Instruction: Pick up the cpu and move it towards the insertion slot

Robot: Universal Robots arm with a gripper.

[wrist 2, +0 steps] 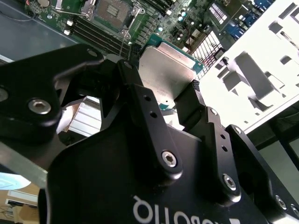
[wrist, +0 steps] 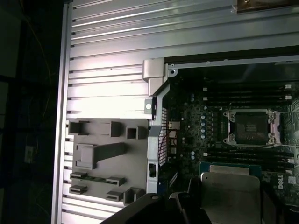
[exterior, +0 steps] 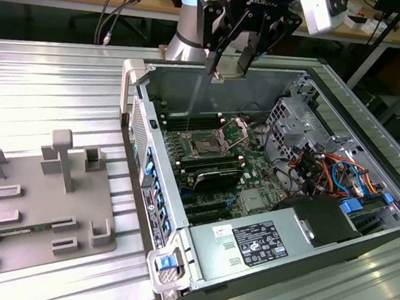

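Observation:
The cpu (exterior: 225,75) is a small flat chip with a pale silvery face, held in the air above the rear of the open computer case. My gripper (exterior: 226,67) is shut on it, one black finger on each side edge. Both wrist views show the cpu (wrist 2: 164,65) (wrist: 231,189) clamped between the fingers (wrist 2: 195,98). The insertion slot (exterior: 207,146) is a dark square socket in a silver frame on the green board, below the gripper, with its clamp plate (exterior: 234,130) swung up. The slot (wrist 2: 112,10) (wrist: 250,127) also appears in both wrist views, apart from the chip.
The case (exterior: 131,79) lies open on a ribbed metal table. On the exterior view's right it holds a metal drive cage (exterior: 302,124), coloured cables (exterior: 329,169) and a power supply (exterior: 265,243). A grey tray (exterior: 39,205) with raised blocks lies on the exterior view's left.

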